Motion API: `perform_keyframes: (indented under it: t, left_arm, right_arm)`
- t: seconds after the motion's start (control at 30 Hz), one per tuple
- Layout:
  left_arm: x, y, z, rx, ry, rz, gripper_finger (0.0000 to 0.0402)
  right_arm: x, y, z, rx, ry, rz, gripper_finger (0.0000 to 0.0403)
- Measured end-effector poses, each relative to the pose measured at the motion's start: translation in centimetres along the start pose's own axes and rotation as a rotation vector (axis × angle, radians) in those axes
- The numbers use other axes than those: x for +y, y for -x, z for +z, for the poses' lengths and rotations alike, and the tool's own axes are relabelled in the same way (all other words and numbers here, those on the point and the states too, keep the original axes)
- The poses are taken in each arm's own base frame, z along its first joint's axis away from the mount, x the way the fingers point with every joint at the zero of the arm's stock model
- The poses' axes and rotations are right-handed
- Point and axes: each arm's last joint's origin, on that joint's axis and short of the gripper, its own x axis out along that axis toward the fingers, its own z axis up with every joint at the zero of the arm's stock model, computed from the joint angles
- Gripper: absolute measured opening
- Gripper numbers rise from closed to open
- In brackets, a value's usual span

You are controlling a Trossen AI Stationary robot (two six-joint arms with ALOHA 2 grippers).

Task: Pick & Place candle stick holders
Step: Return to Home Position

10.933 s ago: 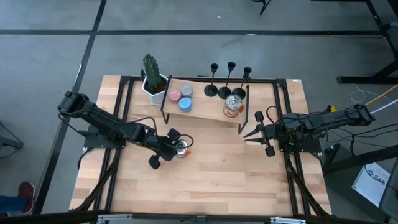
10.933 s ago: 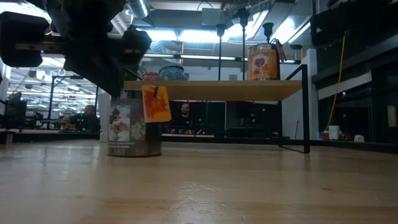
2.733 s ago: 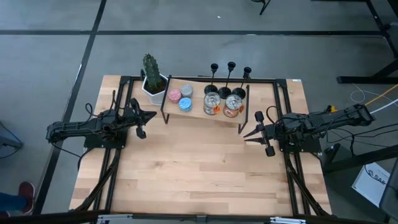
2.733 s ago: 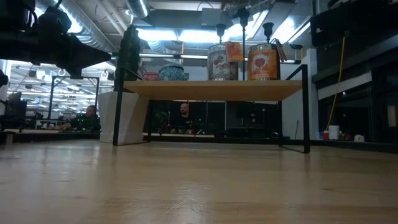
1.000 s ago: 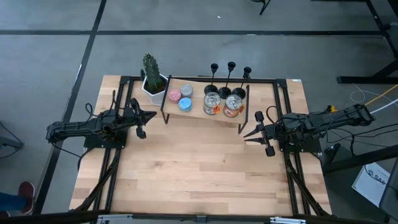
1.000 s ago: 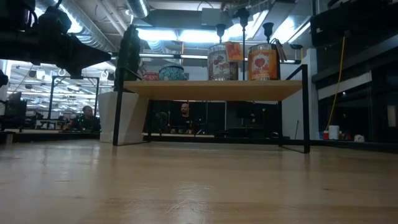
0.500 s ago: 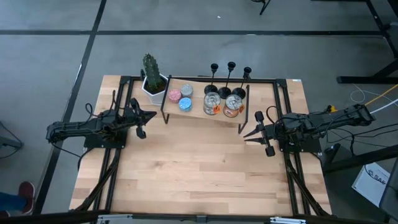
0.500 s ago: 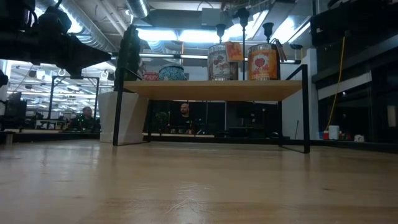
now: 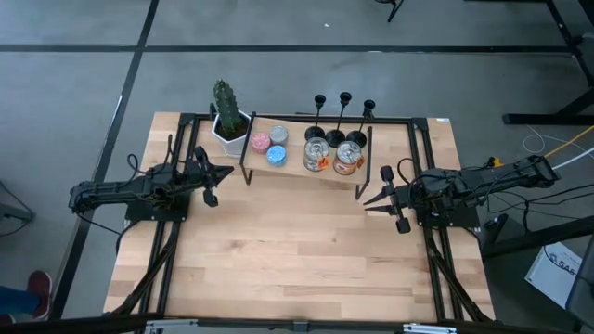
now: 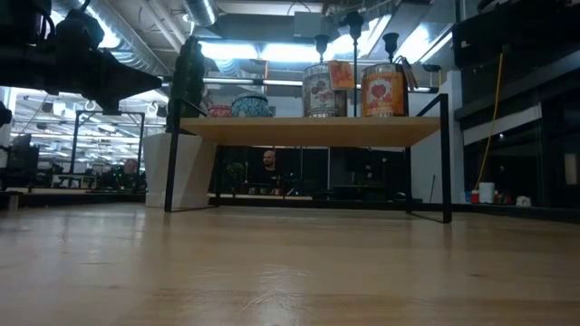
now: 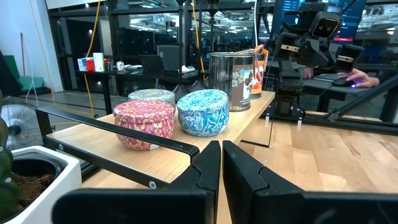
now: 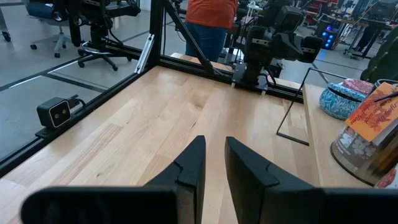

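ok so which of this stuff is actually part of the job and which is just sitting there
Job: three candle stick holders, upright, ungripped.

Lying about: cactus pot; three small tins and one of the two metal cans on the shelf; the left pincer put the other can there.

Left pincer and right pincer wait at the table's sides.

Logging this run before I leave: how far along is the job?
Done, apparently: the three holders stand on the shelf with two cans and three tins. In hand: nothing; the left gripper and right gripper sit empty at opposite sides of the table. Left to do: nothing apparent.
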Motion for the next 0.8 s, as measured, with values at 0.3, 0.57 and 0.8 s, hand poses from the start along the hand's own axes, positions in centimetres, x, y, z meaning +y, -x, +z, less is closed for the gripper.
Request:
perform_keyframes:
  t: [0.3,0.57,0.8]
  left_arm:
    - [0.0,0.0,0.0,0.0,0.0,0.0,0.0006]
    - [0.0,0.0,0.0,0.0,0.0,0.0,0.0012]
    - [0.0,0.0,0.0,0.0,0.0,0.0,0.0008]
  right_arm:
    - [0.0,0.0,0.0,0.0,0.0,0.0,0.0065]
    - [0.0,0.0,0.0,0.0,0.0,0.0,0.0065]
    - [0.0,0.0,0.0,0.0,0.0,0.0,0.0065]
